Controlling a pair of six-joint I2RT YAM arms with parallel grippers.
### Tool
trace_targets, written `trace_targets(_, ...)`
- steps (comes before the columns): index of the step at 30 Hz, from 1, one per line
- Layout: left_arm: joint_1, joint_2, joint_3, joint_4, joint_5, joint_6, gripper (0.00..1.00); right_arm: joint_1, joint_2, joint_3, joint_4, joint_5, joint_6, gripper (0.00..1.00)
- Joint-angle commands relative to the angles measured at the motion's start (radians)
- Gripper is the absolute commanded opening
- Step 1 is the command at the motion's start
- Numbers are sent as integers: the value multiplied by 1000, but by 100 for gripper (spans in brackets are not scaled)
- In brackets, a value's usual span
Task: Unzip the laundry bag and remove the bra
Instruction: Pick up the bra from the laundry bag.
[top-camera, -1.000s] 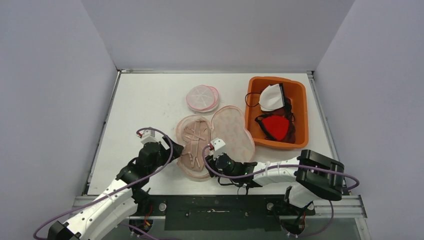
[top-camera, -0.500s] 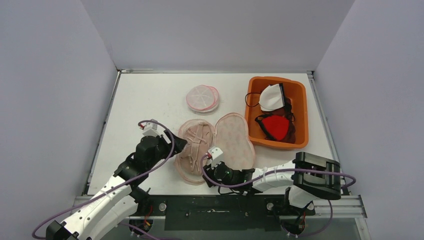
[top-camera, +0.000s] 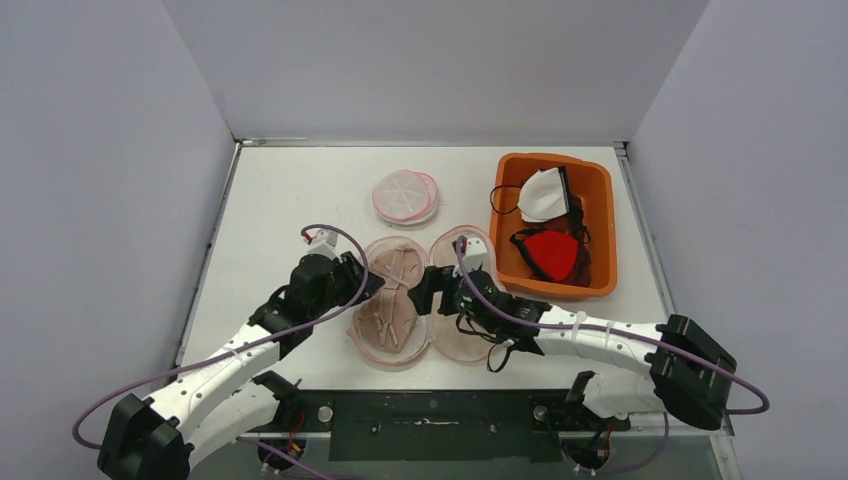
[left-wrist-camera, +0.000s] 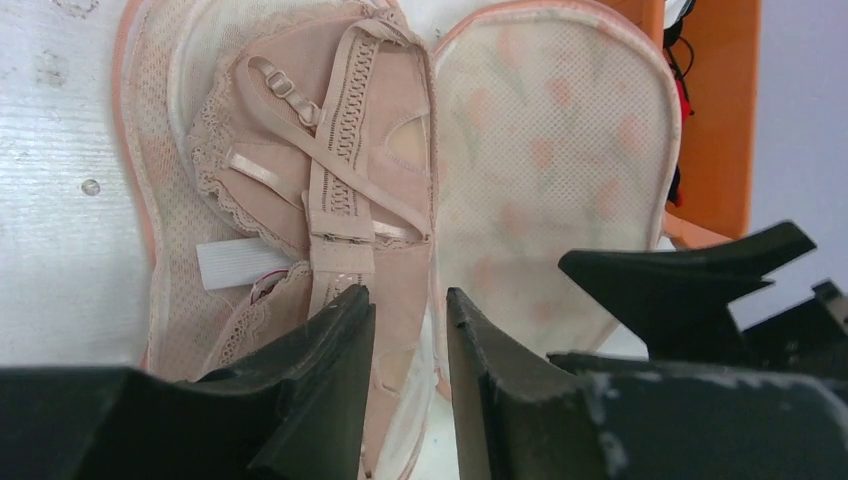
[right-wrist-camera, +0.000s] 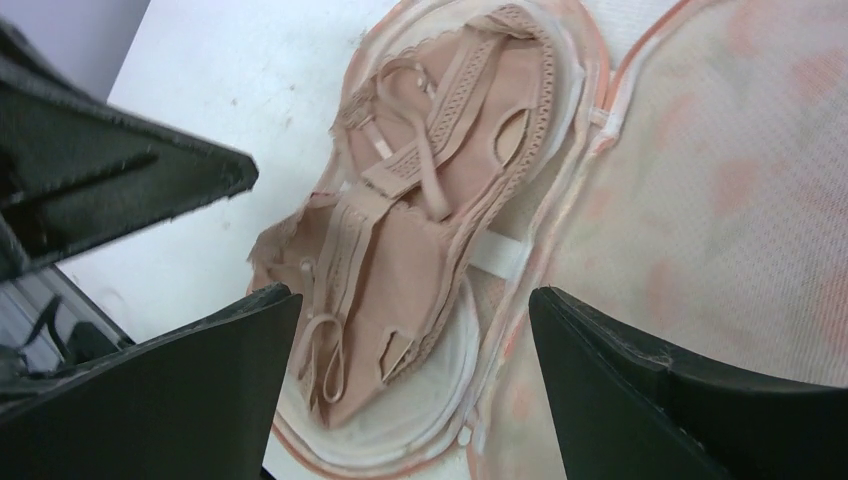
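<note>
The pink mesh laundry bag (top-camera: 475, 320) lies unzipped and spread like a clamshell mid-table. A beige lace bra (top-camera: 393, 295) rests in its left half. In the left wrist view the bra (left-wrist-camera: 340, 150) sits beside the flowered right half of the bag (left-wrist-camera: 550, 150). My left gripper (left-wrist-camera: 405, 295) hovers at the left side of the bra's middle with its jaws a narrow gap apart; bra fabric shows in that gap, and a pinch is unclear. My right gripper (right-wrist-camera: 410, 300) stands open wide over the bra (right-wrist-camera: 430, 200) and the bag's centre seam, holding nothing.
An orange bin (top-camera: 603, 230) at the right holds a white and a red garment. A small round pink mesh bag (top-camera: 405, 197) lies behind the laundry bag. Grey walls close off three sides of the table.
My right gripper swung from the bag's near edge to over its middle and opened wide. My left gripper moved forward to the bra and its jaws narrowed. The bag shifted slightly.
</note>
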Motion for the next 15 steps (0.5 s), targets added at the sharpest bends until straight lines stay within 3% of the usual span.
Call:
trace_targets(1,-4,61,-23,153,22,3,29,-101,61,23,100,-199,152,88)
trace_targets(15,1,240,-89,226,-91,9,11,-194,262,66,239,-276,253,81)
